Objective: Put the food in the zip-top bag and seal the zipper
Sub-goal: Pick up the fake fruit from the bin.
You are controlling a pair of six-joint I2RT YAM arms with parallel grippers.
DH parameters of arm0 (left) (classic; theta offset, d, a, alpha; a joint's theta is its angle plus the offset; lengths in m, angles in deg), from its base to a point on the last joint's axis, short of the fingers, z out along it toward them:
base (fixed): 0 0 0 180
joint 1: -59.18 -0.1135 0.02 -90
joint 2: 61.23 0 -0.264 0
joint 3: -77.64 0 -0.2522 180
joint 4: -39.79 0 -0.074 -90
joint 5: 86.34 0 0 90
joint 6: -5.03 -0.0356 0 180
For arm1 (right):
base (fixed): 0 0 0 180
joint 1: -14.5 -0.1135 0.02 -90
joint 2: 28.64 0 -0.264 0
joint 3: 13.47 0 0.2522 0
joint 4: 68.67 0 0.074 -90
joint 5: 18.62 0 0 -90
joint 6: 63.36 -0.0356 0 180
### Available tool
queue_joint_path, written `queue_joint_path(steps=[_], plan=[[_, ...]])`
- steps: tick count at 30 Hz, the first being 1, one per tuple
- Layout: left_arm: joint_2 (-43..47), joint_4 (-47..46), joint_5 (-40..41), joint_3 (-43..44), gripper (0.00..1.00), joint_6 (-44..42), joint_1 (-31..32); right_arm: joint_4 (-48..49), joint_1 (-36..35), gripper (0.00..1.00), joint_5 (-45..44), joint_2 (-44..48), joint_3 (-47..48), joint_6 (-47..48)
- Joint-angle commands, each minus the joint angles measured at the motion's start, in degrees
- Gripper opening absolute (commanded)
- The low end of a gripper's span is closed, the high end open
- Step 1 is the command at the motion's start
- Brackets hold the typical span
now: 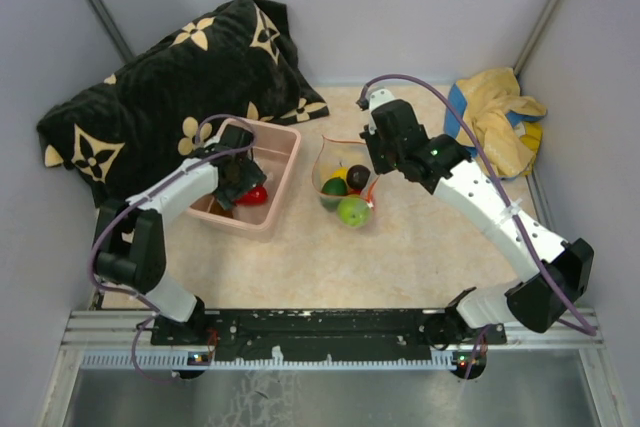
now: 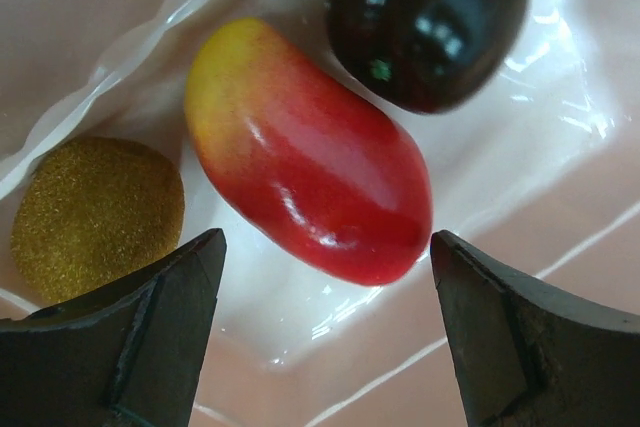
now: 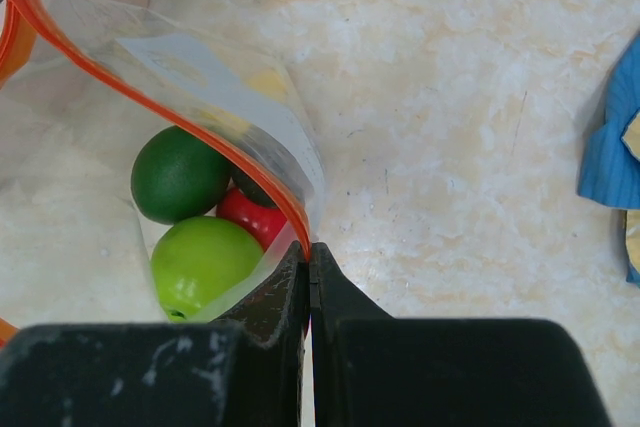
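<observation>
The clear zip-top bag (image 1: 338, 172) stands open on the table with several toy fruits inside: dark green (image 3: 178, 174), light green (image 3: 205, 262) and red (image 3: 258, 219). My right gripper (image 3: 308, 252) is shut on the orange-red zipper (image 3: 200, 107) at the bag's mouth and holds it up. My left gripper (image 2: 325, 257) is open, low inside the pink tub (image 1: 283, 162), straddling the end of a red-and-yellow fruit (image 2: 305, 152). A dark brown fruit (image 2: 428, 19) and a rough yellow-brown one (image 2: 95, 212) lie beside it.
A black cushion with cream flowers (image 1: 170, 77) lies at the back left behind the tub. A yellow and blue cloth (image 1: 497, 117) sits at the back right. Grey walls close in the table on three sides.
</observation>
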Motion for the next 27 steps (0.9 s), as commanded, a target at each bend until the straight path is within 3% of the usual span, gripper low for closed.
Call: queue_joint_path(steps=[1, 13, 18, 25, 27], plan=[[-2.3, -2.5, 2.9, -1.1, 0.89, 6.1, -1.4, 1.3, 0.4, 0.00, -0.8, 1.6, 0.4, 1.9], [-9.5, -4.7, 6.7, 1.9, 0.80, 3.8, -2.3, 0.7, 0.4, 0.00, -0.9, 1.5, 0.8, 3.4], [-8.0, -5.6, 7.4, 2.0, 0.68, 0.5, -2.3, 0.6, 0.4, 0.00, -0.9, 1.6, 0.7, 3.6], [-3.1, -7.3, 6.8, 0.7, 0.38, -5.9, -2.3, 0.9, 0.5, 0.00, -0.5, 1.6, 1.0, 3.6], [-1.3, -7.8, 6.0, 0.2, 0.34, -7.5, -2.2, 0.9, 0.4, 0.00, -0.2, 1.6, 1.1, 3.4]])
